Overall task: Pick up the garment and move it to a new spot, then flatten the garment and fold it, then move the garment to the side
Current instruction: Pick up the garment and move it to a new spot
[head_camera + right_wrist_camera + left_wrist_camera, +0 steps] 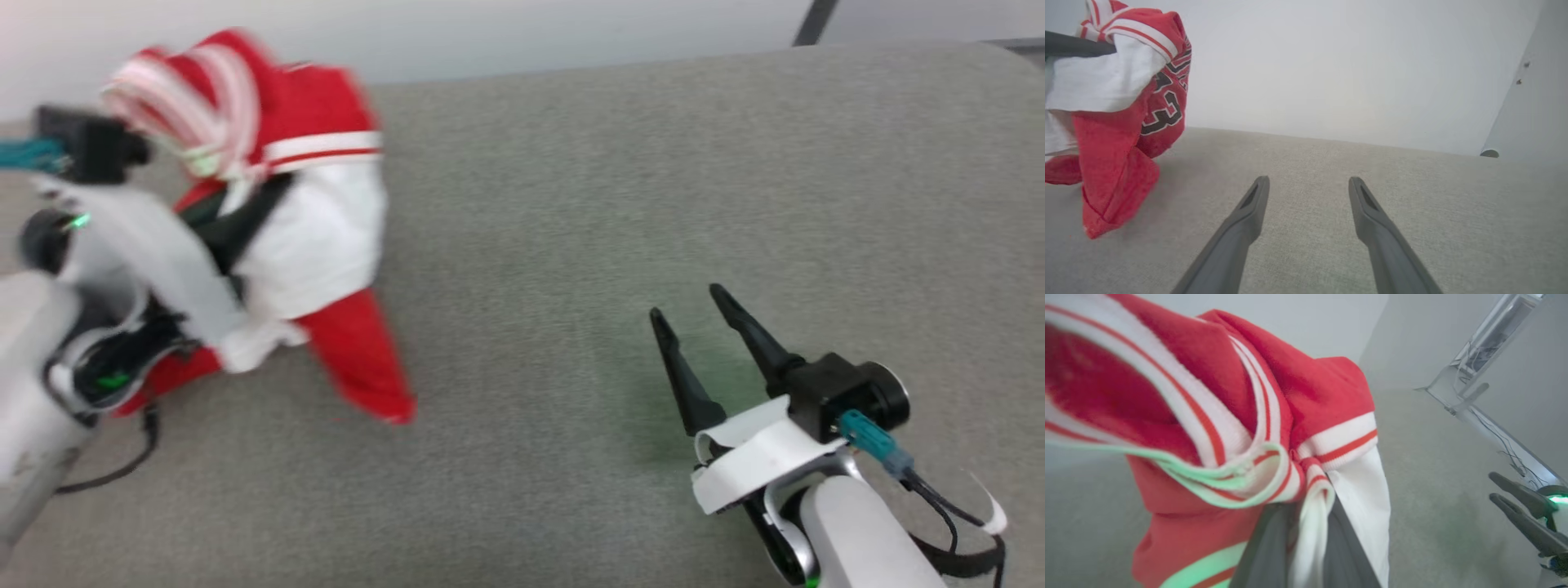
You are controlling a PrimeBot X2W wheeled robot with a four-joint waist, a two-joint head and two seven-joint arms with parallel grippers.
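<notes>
small red-and-white jersey T-shirt (322,106), upper left: soft, light, floppy. left end effector (1298,506) pinched on striped trim (1274,473); wider hold likely flattens better. right end effector (1308,183) wide, empty.

We find the garment (318,237) hanging over the bench's (571,204) far left corner, held in our left gripper (261,200). Our right gripper (688,302) sits well apart, near the front right corner.

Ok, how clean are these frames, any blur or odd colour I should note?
Head view: the shirt and the left arm are smeared by motion, while the right hand is crisp, with a faint green glow on the grey surface beside it. Left wrist view: shirt soft, too close, its trim tinted green. Right wrist view: sharp and evenly lit.
</notes>
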